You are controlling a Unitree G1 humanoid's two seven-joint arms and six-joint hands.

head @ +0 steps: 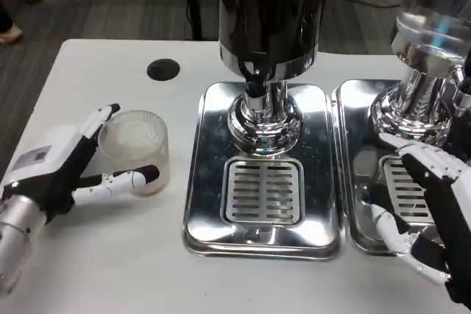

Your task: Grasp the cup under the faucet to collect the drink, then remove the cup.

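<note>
A clear plastic cup (135, 149) stands upright on the white table, left of the drink dispenser. My left hand (66, 170) lies around it, one finger along its far side and another along its near side, both touching or nearly touching the wall. The dispenser's dark tank (268, 12) rises over a black faucet (255, 82) and a chrome column (263, 119). Below lies a steel drip tray (210, 182) with a slotted grate (263, 190). My right hand (430, 207) hovers with fingers spread over the second tray on the right, holding nothing.
A second dispenser (430, 49) with a chrome base stands on its own steel tray (352, 182) at the right. A round black hole (163, 69) is set in the table behind the cup. The table's far edge runs close behind the dispensers.
</note>
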